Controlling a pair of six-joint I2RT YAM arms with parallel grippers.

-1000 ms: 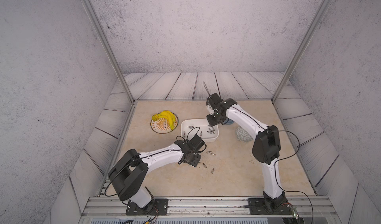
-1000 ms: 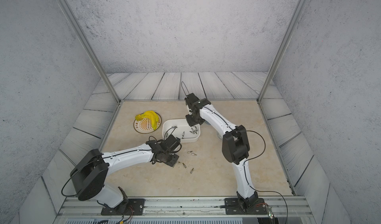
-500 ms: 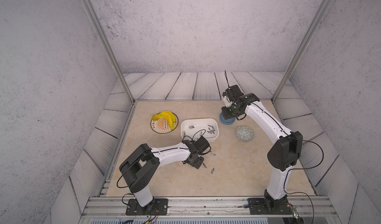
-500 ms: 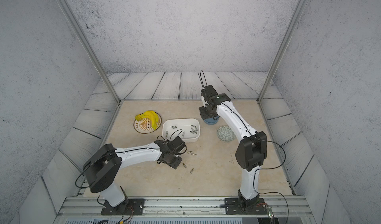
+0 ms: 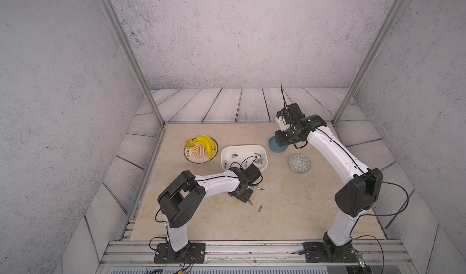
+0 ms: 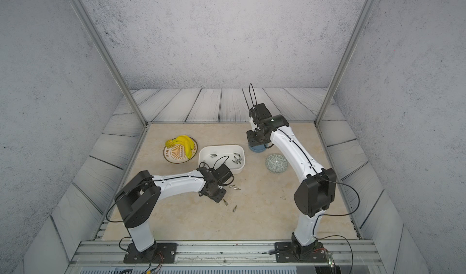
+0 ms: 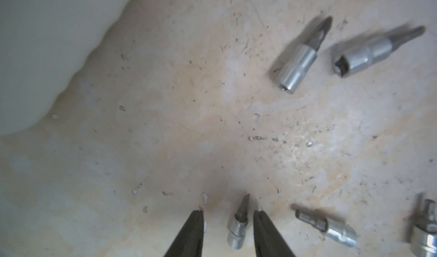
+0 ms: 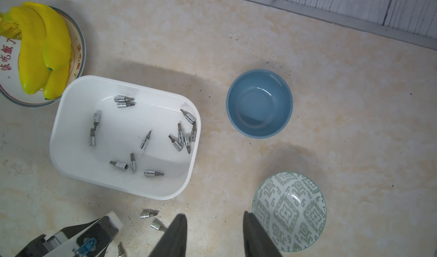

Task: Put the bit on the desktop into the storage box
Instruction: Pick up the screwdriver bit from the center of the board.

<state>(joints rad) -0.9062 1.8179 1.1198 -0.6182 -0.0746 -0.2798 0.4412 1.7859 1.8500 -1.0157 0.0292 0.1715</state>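
Several small silver bits lie loose on the beige desktop just in front of the white storage box, which holds several more. My left gripper is down at the desktop, open, with one bit standing between its fingers; the bit is close to one finger and clear of the other. Other loose bits lie nearby, and the box wall is beside them. In a top view the left gripper sits by a bit. My right gripper hangs open and empty, high over the blue bowl.
A plate with yellow bananas stands left of the box. A grey-patterned bowl sits in front of the blue bowl, left of the right forearm. Aluminium rails edge the desktop, with grey plank panels beyond.
The right arm has swung from over the storage box to the right, above the blue bowl. The left gripper's fingers have narrowed around a bit on the desktop.
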